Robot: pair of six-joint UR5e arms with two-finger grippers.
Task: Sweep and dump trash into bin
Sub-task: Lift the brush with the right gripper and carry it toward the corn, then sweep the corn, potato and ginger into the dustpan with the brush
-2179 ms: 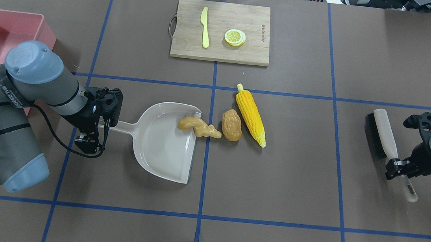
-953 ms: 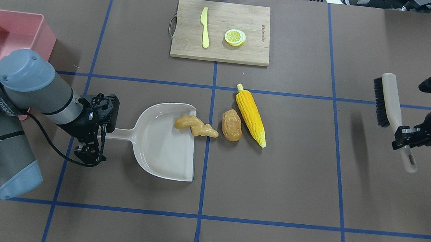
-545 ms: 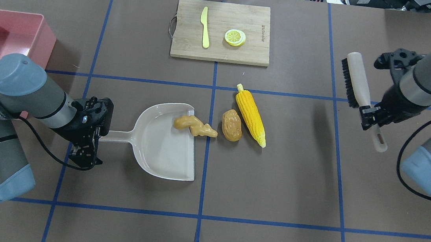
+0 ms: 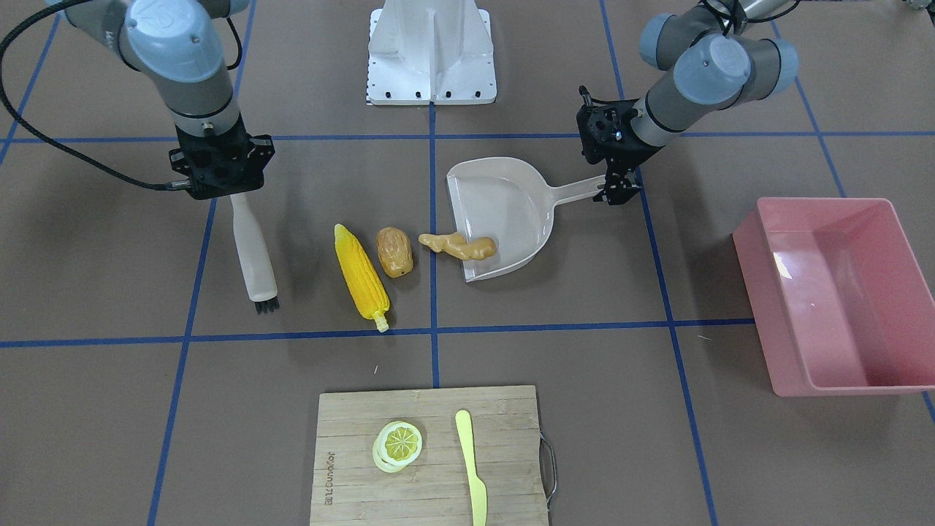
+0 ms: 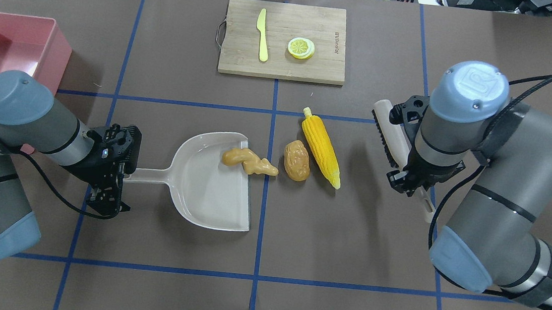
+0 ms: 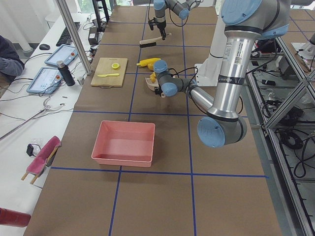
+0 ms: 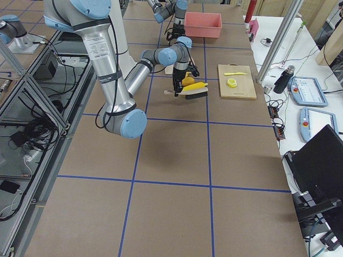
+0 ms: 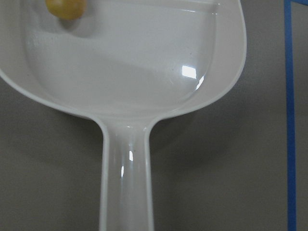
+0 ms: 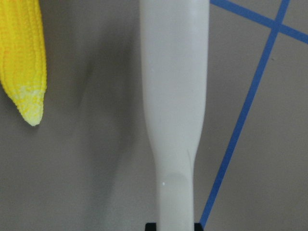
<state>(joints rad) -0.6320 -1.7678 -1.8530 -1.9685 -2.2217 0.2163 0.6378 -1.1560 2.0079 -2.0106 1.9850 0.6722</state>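
While the right gripper [image 4: 232, 191] pinches the white-handled black-bristled brush [image 4: 252, 256] left of centre, best sweep rightward, bristles low: yellow corn cob [image 4: 360, 277], brown lumpy potato [image 4: 394, 251], then tan knobbly ginger root [image 4: 459, 246] straddling the lip of the beige plastic dustpan [image 4: 504, 201], its handle clamped by the left gripper [image 4: 612, 188]. The pink rectangular plastic tub [image 4: 767, 307] sits at the right edge.

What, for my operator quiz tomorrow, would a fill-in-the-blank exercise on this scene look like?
1. The left gripper grips the dustpan by its ____.
2. Of the ginger root, potato and corn cob, exactly ____ lies partly in the dustpan.
3. The brush held in the right gripper is on the corn cob's side away from the ____.
4. The pink bin holds ____ of the toy foods.
Missing words: handle; one; dustpan; none.
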